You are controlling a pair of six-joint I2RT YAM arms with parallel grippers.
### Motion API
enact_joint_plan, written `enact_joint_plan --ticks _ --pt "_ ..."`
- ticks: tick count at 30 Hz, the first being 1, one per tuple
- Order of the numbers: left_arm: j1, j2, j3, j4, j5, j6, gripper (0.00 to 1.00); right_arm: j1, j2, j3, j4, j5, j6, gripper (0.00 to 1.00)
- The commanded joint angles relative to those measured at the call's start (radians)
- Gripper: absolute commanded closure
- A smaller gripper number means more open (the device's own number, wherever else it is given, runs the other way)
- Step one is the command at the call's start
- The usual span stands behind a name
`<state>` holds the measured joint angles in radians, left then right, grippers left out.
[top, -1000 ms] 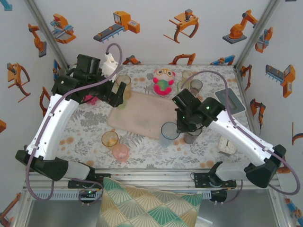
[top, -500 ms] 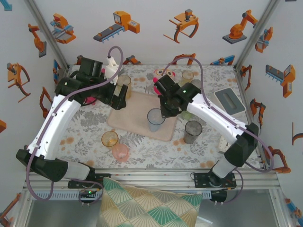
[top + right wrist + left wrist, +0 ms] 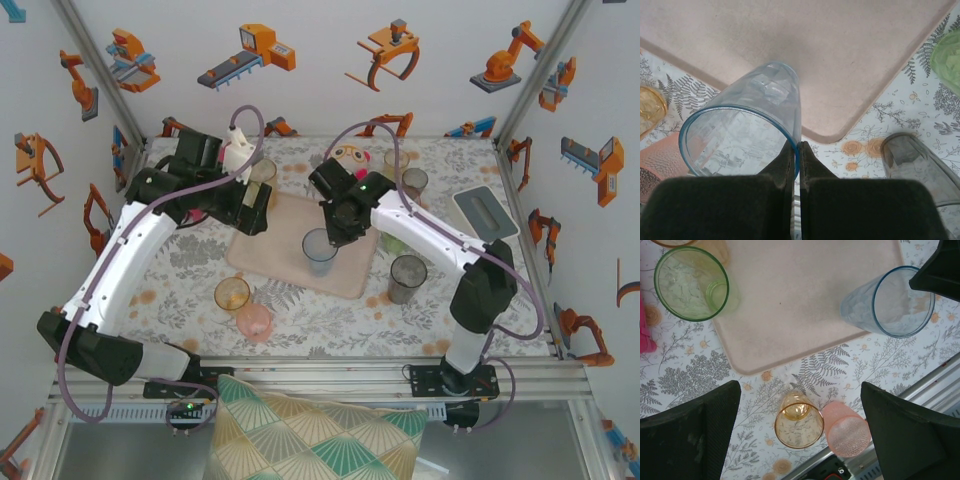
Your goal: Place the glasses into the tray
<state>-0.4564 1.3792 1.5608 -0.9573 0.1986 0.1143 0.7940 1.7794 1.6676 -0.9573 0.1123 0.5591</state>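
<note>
Blue glass [image 3: 742, 125] is the one in hand: the right gripper [image 3: 795, 151] has its fingers pressed together on the rim, one inside and one outside the wall. The glass hangs over the near right part of the tray [image 3: 815, 45], close to its rounded corner. The left gripper [image 3: 250, 208] hovers over the tray's far left corner with its jaws wide apart and nothing between them.

The step looks like setting this glass down. I would bring the base further in from the corner so that it lands clear of the low rim, and level the glass before it meets the surface. The fingers should part only once the base sits flat. The lift should then go straight up, so the inner finger does not drag the rim and tip the glass.

Several things cannot be settled. Whether the base already touches the tray is not clear from any view. The green glass [image 3: 690, 282] sits at the tray's corner, but I cannot tell whether it stands on the tray or half off it. The amber glass [image 3: 799, 421] and pink glass [image 3: 846, 429] lie on the cloth near the front edge, off the tray. The grey glass [image 3: 917, 165] is cut off by the frame, and the right arm covers most of the plush toy [image 3: 347, 155]
</note>
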Motion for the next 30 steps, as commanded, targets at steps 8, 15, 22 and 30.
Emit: enact_joint_plan --ticks 8,15,22,30 --pt "0.005 0.007 -0.038 0.04 0.053 -0.077 0.03 -0.006 0.039 0.032 0.055 -0.002 -0.026 0.95" --pt "-0.005 0.042 -0.048 0.048 0.101 -0.091 0.02 -0.006 0.054 0.034 0.06 0.004 -0.029 0.92" --pt "-0.019 0.068 -0.045 0.052 0.107 -0.113 0.01 -0.006 0.057 0.026 0.06 0.004 -0.028 0.87" --pt "-0.037 0.118 -0.012 0.045 0.113 -0.126 0.0 -0.006 0.052 0.032 0.06 -0.002 -0.035 0.8"
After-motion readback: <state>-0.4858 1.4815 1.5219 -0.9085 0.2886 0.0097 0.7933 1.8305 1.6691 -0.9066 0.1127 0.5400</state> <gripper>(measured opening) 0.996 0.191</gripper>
